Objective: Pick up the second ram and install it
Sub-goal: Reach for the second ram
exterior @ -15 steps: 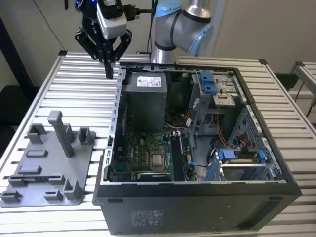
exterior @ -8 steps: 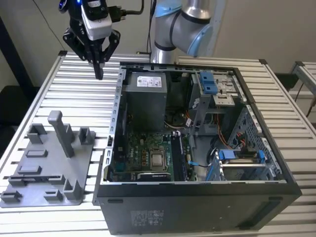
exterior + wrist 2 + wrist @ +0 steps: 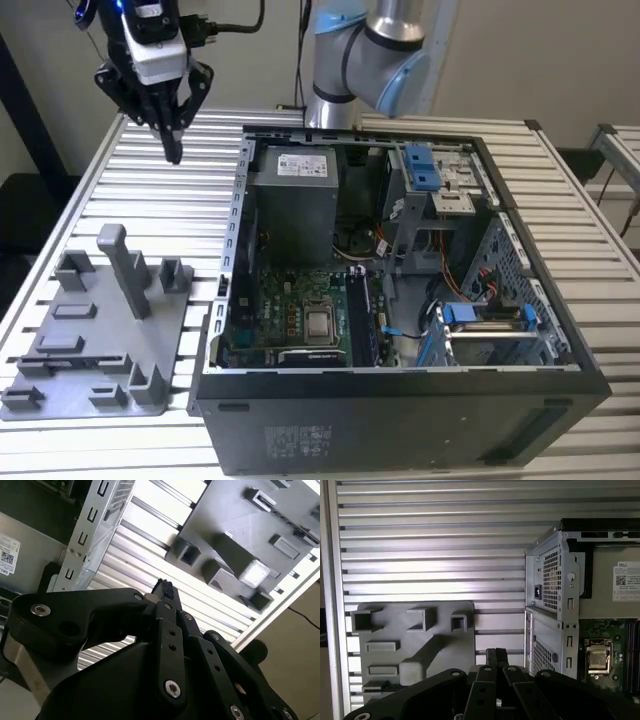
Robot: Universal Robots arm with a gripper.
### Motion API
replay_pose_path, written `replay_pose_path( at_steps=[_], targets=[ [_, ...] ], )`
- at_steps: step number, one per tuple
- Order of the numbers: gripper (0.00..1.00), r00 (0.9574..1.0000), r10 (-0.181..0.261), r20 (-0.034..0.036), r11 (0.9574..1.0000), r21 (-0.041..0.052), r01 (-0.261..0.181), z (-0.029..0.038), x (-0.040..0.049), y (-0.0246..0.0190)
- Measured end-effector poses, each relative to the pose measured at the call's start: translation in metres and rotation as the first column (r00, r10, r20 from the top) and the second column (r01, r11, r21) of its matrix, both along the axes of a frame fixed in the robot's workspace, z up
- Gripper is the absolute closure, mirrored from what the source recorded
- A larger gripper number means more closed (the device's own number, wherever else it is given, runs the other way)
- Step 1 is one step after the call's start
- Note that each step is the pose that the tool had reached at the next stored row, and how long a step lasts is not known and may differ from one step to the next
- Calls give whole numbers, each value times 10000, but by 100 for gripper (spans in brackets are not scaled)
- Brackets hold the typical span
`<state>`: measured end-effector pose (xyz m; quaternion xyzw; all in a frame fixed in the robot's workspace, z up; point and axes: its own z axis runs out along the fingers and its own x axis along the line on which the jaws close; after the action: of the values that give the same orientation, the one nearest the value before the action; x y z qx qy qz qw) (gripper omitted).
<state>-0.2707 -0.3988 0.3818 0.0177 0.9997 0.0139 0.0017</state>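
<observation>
— Where's the gripper [image 3: 174, 150]?
— Over the far side of the slatted table [image 3: 200, 210], on the exterior view's left. Its fingers are pressed together on nothing.
— And the second ram [image 3: 362, 318]?
— It looks seated in the grey fixture's holders, to the exterior view's left of the open case. Well apart from the gripper.

Dark, narrow second ram [image 3: 363, 318] stands edgewise in the grey fixture's holders.

Grey fixture [image 3: 100, 340], silver ribbed table [image 3: 185, 205], black pincer [image 3: 175, 150] — black case [image 3: 400, 430], green motherboard [image 3: 290, 300] (blue latches [image 3: 425, 165]).
</observation>
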Motion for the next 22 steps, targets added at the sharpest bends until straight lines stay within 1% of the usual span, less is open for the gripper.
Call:
replay_pose_path(
  at_steps=[11, 22],
  targets=[
    [89, 10000, 92, 0, 9999, -48, -92, -22, -442, 0],
    [89, 9999, 162, 0, 9998, -74, -162, -65, -863, 0]
  ],
)
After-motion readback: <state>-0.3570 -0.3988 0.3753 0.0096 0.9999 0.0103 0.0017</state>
